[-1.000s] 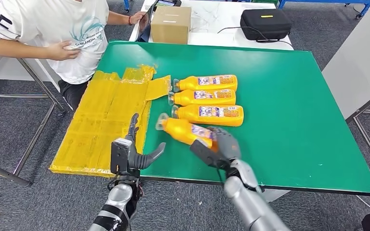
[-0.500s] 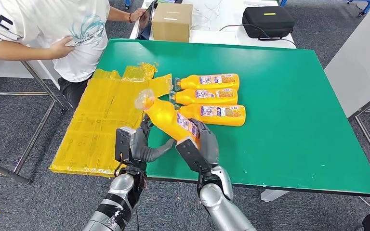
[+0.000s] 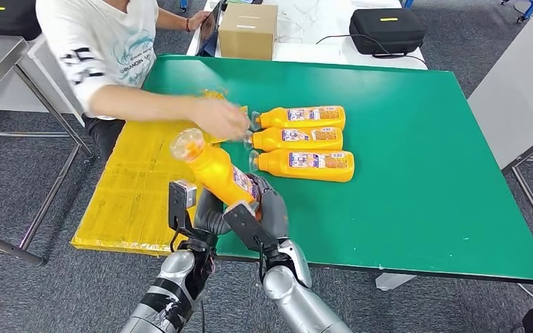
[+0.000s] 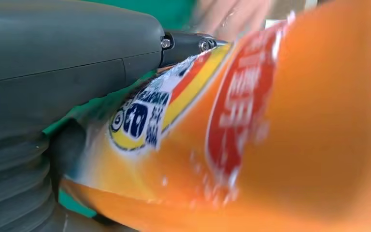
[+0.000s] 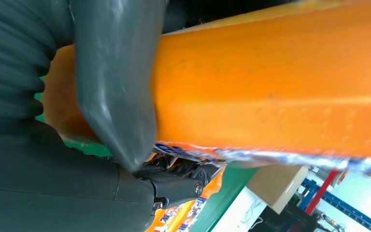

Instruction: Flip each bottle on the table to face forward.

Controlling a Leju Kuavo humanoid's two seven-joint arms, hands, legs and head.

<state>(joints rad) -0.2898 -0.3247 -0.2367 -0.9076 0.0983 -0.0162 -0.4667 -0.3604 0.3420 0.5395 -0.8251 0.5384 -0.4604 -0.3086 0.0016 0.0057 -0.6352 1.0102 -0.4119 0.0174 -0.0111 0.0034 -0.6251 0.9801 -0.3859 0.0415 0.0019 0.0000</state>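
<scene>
My right hand [image 3: 269,216] grips an orange bottle [image 3: 215,168] by its lower end and holds it above the table's near edge. The bottle is tilted, with its clear cap up and to the left. My left hand [image 3: 206,216] lies against the same lower end from the left; its fingers are hidden behind the bottle. In the left wrist view the bottle's label [image 4: 232,111] sits close beside the thumb [image 4: 67,43]. In the right wrist view the thumb [image 5: 113,82] wraps the orange body [image 5: 270,82]. Three more orange bottles [image 3: 298,118] [image 3: 295,139] [image 3: 307,165] lie side by side, labels up.
A person's hand [image 3: 223,119] reaches over the green table [image 3: 423,180] to just left of the lying bottles' caps. Yellow plastic sheeting [image 3: 135,184] covers the table's left edge. A cardboard box [image 3: 248,31] and a black case [image 3: 385,31] stand on the far white table.
My right hand has lifted the bottle off the table and carried it left to my left hand, cap tilting upward. The person's arm has reached in over the table.
</scene>
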